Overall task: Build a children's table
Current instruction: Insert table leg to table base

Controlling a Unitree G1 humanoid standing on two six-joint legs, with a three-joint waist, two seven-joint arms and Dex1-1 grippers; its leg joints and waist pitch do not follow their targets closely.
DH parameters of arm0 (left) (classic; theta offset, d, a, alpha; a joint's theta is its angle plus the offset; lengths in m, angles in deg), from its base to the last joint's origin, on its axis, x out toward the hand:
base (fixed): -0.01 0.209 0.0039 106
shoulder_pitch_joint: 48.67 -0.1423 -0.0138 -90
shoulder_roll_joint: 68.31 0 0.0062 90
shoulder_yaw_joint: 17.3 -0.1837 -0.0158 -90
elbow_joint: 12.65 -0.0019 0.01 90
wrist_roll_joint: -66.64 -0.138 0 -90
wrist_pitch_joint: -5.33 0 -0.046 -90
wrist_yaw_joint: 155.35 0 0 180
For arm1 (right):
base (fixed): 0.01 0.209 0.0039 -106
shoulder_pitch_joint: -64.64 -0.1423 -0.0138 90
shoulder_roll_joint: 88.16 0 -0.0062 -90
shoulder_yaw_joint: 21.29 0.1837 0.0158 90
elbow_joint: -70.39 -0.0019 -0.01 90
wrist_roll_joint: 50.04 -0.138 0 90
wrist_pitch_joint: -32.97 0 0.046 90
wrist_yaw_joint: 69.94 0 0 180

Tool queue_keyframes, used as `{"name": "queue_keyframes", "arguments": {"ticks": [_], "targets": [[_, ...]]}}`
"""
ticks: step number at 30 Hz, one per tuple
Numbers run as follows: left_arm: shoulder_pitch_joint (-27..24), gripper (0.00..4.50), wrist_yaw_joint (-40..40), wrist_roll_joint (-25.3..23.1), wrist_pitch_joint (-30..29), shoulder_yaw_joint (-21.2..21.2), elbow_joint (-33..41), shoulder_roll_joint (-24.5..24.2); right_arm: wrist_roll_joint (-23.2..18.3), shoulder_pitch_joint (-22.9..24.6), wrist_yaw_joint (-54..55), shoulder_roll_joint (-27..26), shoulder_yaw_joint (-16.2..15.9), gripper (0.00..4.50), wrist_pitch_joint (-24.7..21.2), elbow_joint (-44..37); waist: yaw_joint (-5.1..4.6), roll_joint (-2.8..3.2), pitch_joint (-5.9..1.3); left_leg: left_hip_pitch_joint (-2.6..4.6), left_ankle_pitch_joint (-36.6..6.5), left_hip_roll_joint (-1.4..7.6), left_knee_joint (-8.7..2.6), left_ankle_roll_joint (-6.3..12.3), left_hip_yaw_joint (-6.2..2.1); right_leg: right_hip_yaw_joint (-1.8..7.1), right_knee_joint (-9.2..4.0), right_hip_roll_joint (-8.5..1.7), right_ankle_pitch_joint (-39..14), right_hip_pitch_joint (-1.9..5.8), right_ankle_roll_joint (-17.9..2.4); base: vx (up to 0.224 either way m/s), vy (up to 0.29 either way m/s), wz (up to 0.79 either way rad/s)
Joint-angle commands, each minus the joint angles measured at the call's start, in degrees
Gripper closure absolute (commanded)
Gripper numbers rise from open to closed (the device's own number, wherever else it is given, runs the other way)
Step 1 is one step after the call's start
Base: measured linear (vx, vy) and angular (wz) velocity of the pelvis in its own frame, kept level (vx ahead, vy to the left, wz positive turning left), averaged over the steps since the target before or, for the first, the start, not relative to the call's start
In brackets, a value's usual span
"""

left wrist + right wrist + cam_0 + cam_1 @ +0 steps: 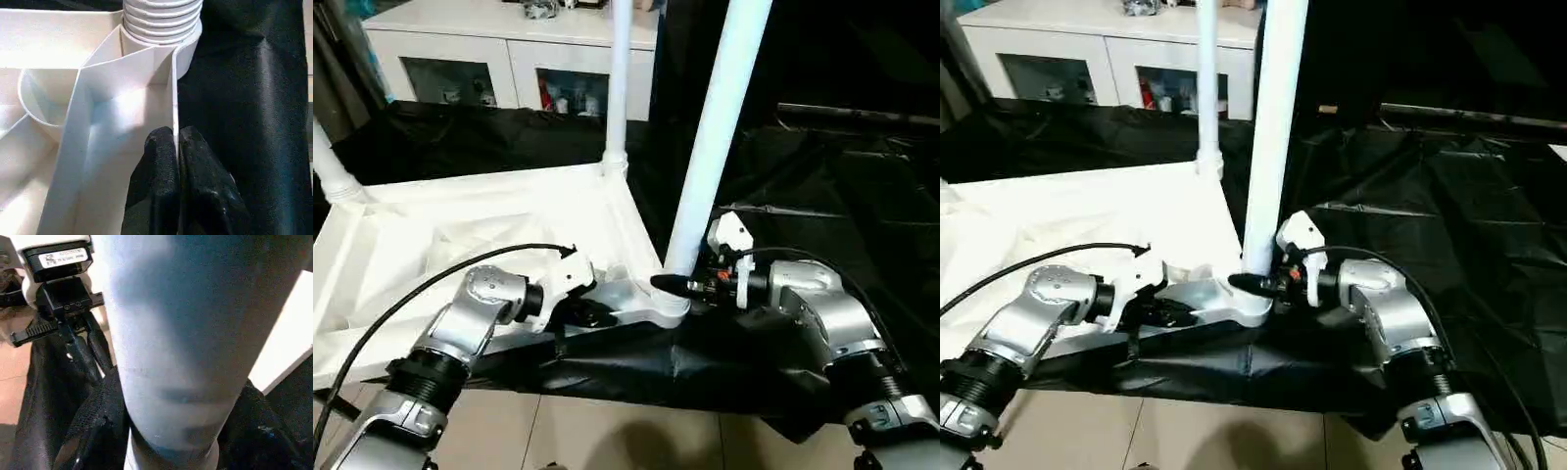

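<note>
Landmark: white plastic rectangular tabletop [460, 235], laid underside up on black sheeting [822, 186], ribs showing.
Near-corner leg: long white tapered tube leg [710, 147], stood upright in rounded corner socket [666, 304] of tabletop nearest robot.
Other legs: second white tube leg [619, 88] upright at far corner; third leg [331, 166] at far left corner.
Left gripper [175, 147]: clenched on thin outer wall of tabletop, just beside near socket.
Right gripper [690, 284]: black fingers grasped near-corner leg low down, just above socket.
Handling, judged: hollow plastic, likely light and stiff; smooth tube probably slippery, long enough to lever sideways.
Hold, judged: best taken low on leg near socket; tabletop best pinched at rim.
Background: white cabinet [509, 49] with glass doors, beyond tabletop.
</note>
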Motion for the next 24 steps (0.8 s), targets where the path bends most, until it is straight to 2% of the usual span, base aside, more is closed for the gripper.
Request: {"name": "queue_keyframes", "arguments": {"ticks": [1, 4, 5, 7, 8, 9, 10, 11, 12, 13, 14, 16, 17, 18, 19, 20, 21, 24], "targets": [[1.35, 4.5, -0.21, 3.46, 2.33, 2.51, 1.47, 0.54, 3.08, 3.69, -3.5, -0.05, -6.18, 2.61, -2.0, 6.16, 0.04, -0.4, -3.03, 0.78, -15.7, 4.28, -4.59, 0.11, -2.38, 3.93, -5.12, -5.33, -20.47, 1.79, -10.31, 0.0, 0.0, 0.0], [1.98, 4.5, -1.45, 2.89, 2.45, 2.89, 0.49, 0.88, 3.54, 2.86, -3.23, -0.4, -5.57, 2.61, -0.25, 8.5, -0.12, -0.38, -2.99, 0.8, -16.47, 4.29, -4.7, -0.22, -2.47, 3.94, -5.18, -5.32, -20.92, 1.76, -10.5, 0.0, 0.0, 0.0], [2.35, 4.5, -2.3, 2.67, 2.34, 3.18, -0.03, 1.17, 3.69, 2.45, -2.29, -0.8, -5.01, 2.61, 0.44, 9.49, -0.2, -0.56, -2.96, 0.83, -17.0, 4.26, -4.71, -0.28, -2.46, 3.93, -5.27, -5.36, -21.65, 1.75, -10.36, 0.0, 0.0, 0.0], [3.24, 4.5, -4.39, 1.85, 2.25, 3.65, -1.19, 1.64, 4.28, 1.29, 1.47, -1.95, -3.4, 2.61, 1.65, 11.98, -0.34, -0.54, -2.79, 0.97, -18.32, 4.17, -4.73, -0.66, -2.6, 3.88, -5.65, -5.52, -24.71, 1.67, -9.79, 0.0, 0.0, 0.0], [4.88, 4.5, -8.37, 0.81, 1.08, 4.57, -3.03, 2.51, 5.88, -0.51, 9.45, -3.44, -1.42, 2.61, 3.14, 15.26, -0.53, -0.53, -2.68, 1.28, -19.48, 4.19, -4.75, -1.16, -2.66, 3.88, -5.9, -5.59, -27.08, 1.28, -9.27, 0.0, 0.0, 0.0], [4.88, 4.5, -8.37, 0.81, 1.08, 4.57, -3.03, 2.51, 5.88, -0.51, 9.45, -3.44, -1.42, 2.61, 3.14, 15.26, -0.72, -0.48, -2.47, 1.59, -21.61, 3.98, -4.77, -1.91, -2.88, 3.63, -6.43, -5.56, -30.8, 1.05, -8.17, 0.0, 0.0, 0.0], [5.85, 4.5, -10.04, 1.02, -0.24, 5.37, -3.77, 3.21, 6.1, -1.42, 12.87, -4.25, -0.4, 2.61, 2.9, 16.53, -0.9, -0.52, -2.59, 1.67, -22.01, 4.06, -4.84, -2.44, -3.01, 3.53, -6.34, -5.58, -31.78, 1.22, -7.69, 0.0, 0.0, 0.0], [5.92, 4.5, -10.15, 1.04, -0.32, 5.43, -3.82, 3.26, 6.12, -1.49, 13.1, -4.31, -0.33, 2.61, 2.9, 16.63, -0.96, -0.49, -2.55, 1.56, -22.54, 4.06, -4.89, -2.56, -3.15, 3.44, -6.5, -5.65, -32.74, 1.24, -7.24, 0.0, 0.0, 0.0], [7.77, 4.5, -12.72, 1.58, -2.45, 6.71, -4.97, 4.6, 6.38, -3.33, 18.85, -5.87, 1.26, 2.62, 2.47, 19.33, -1.23, -0.53, -2.57, 1.3, -23.13, 4.23, -5.14, -3.02, -3.44, 3.25, -6.49, -5.69, -33.08, 1.51, -6.45, 0.0, 0.0, 0.0], [7.77, 4.5, -12.72, 1.58, -2.45, 6.71, -4.97, 4.6, 6.38, -3.33, 18.85, -5.87, 1.26, 2.62, 2.47, 19.33, -1.49, -0.57, -2.54, 1.48, -24.28, 4.09, -5.12, -3.16, -3.41, 3.22, -6.72, -5.6, -33.69, 1.15, -6.12, 0.0, 0.0, 0.0], [9.66, 4.5, -15.23, 1.62, -4.89, 7.4, -5.91, 5.9, 6.71, -5.46, 24.75, -7.51, 2.43, 2.62, 1.8, 22.72, -1.72, -0.56, -2.61, 1.72, -24.98, 3.99, -4.92, -3.28, -3.38, 3.23, -6.87, -5.68, -34.1, 0.93, -6.09, 0.0, 0.0, 0.0], [11.37, 4.5, -17.84, 1.6, -7.02, 8.0, -7.07, 7.28, 6.92, -7.6, 29.79, -9.06, 3.28, 2.62, 1.39, 26.41, -2.13, -0.58, -2.53, 1.51, -25.33, 3.87, -4.93, -3.37, -3.57, 3.02, -7.03, -5.7, -34.61, 1.02, -6.15, 0.0, 0.0, 0.0], [12.83, 4.5, -21.06, 1.15, -8.86, 8.42, -8.78, 8.55, 7.01, -9.24, 33.8, -10.38, 3.92, 2.62, 1.57, 29.29, -2.23, -0.11, -2.67, 1.53, -25.45, 4.01, -4.97, -3.7, -3.63, 3.02, -6.84, -5.76, -33.42, 1.07, -6.48, 0.0, 0.0, 0.0], [13.0, 4.5, -21.44, 1.08, -9.07, 8.46, -8.99, 8.7, 7.01, -9.43, 34.23, -10.53, 4.0, 2.62, 1.61, 29.61, -2.39, -0.23, -2.57, 1.49, -25.8, 4.01, -5.08, -3.77, -3.64, 2.99, -6.95, -5.59, -32.97, 0.99, -6.53, 0.0, 0.0, 0.0], [15.13, 4.5, -26.97, -0.3, -11.38, 8.68, -12.3, 10.69, 6.32, -11.78, 39.86, -12.83, 5.5, 2.62, 1.67, 33.85, -2.29, -0.36, -2.84, 1.67, -25.59, 4.01, -5.06, -3.87, -3.55, 3.01, -6.74, -5.57, -30.92, 1.09, -7.01, 0.0, 0.0, 0.0], [15.81, 4.5, -28.93, -0.9, -11.93, 8.58, -13.66, 11.36, 5.92, -12.53, 41.8, -13.68, 6.15, 2.62, 1.58, 35.3, -2.29, -0.24, -2.75, 1.63, -25.35, 4.03, -5.11, -3.91, -3.54, 3.15, -6.74, -5.62, -29.87, 0.93, -7.49, 0.0, 0.0, 0.0], [16.67, 4.5, -31.89, -2.08, -12.43, 8.05, -15.91, 12.51, 5.44, -13.63, 45.01, -15.13, 6.98, 2.62, 1.77, 37.51, -2.09, -0.42, -2.81, 1.65, -24.49, 3.88, -5.06, -3.69, -3.27, 3.29, -6.64, -5.51, -27.13, 0.9, -8.47, 0.0, 0.0, 0.0], [17.54, 4.5, -35.44, -2.76, -12.72, 7.67, -19.31, 14.73, 4.46, -15.29, 49.11, -17.82, 8.63, 2.62, 1.22, 40.74, -1.75, -0.27, -2.81, 2.01, -24.54, 3.87, -4.99, -3.41, -3.03, 3.48, -6.69, -5.44, -25.62, 0.62, -8.97, 0.0, 0.0, 0.0]]}}
